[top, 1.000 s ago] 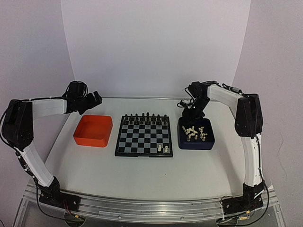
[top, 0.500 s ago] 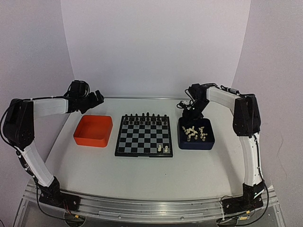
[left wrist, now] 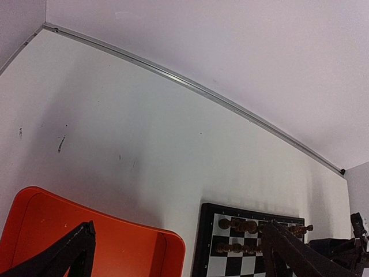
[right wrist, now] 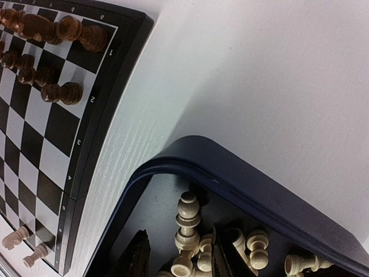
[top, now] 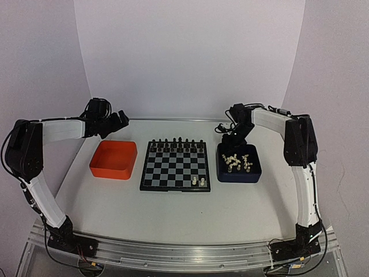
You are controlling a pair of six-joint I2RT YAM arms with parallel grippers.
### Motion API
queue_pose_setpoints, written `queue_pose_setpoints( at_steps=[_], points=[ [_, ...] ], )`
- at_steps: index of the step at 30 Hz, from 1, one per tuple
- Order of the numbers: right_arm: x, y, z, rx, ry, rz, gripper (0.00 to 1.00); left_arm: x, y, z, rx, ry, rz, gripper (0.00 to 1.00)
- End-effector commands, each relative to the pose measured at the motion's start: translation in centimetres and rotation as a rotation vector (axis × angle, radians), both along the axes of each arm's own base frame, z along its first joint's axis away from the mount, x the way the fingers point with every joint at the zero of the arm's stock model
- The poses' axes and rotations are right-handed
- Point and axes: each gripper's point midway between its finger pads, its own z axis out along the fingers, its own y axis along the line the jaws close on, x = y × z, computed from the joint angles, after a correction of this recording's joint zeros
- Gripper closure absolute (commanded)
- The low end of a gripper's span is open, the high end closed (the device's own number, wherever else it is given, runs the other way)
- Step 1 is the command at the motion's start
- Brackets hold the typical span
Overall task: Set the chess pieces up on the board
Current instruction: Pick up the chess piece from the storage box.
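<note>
The board (top: 142,176) lies at the table's middle, with black chessmen along its far two rows and two cream chess pieces (top: 198,182) on its near right squares. Many more cream pieces (top: 236,163) lie heaped in the dark blue tray (top: 256,167). My right gripper (top: 235,141) reaches down into that tray's far left corner. In the right wrist view its fingers (right wrist: 138,257) straddle a lying cream piece (right wrist: 188,222), with a gap still showing on the left side. My left gripper (top: 118,121) hovers wide open and empty over the orange tray's far edge.
The orange tray (top: 95,164) sits left of the board and holds nothing I can see. The blue tray's rim (right wrist: 230,167) curves close around my right fingers. White walls enclose the table at the back and both sides.
My right jaws have narrowed around the cream pieces in the blue tray. The left gripper has drifted slightly to the right, still wide open.
</note>
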Motion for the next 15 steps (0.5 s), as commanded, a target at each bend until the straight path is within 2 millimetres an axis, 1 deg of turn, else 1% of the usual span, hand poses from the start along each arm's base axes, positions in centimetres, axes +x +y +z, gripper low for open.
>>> queue_pose_setpoints(
  at_steps=[1, 4, 5, 7, 15],
  points=[
    [-0.1, 0.5, -0.9, 0.029, 0.014, 0.008, 0.67, 1.2, -0.4, 2.4, -0.015, -0.063, 0.011, 0.00],
    [-0.1, 0.5, -1.1, 0.033, 0.015, 0.003, 0.67, 1.3, -0.5, 2.4, -0.015, -0.064, 0.010, 0.00],
    [-0.1, 0.5, -1.2, 0.032, 0.015, 0.000, 0.67, 1.5, -0.6, 2.8, -0.021, -0.082, 0.009, 0.00],
    [-0.1, 0.5, -1.3, 0.031, 0.016, -0.002, 0.67, 1.6, -0.7, 2.9, -0.024, -0.088, 0.007, 0.00],
    [-0.1, 0.6, -2.1, 0.032, 0.025, -0.004, 0.67, 1.8, -1.0, 2.6, -0.029, -0.085, -0.001, 0.00]
  ],
)
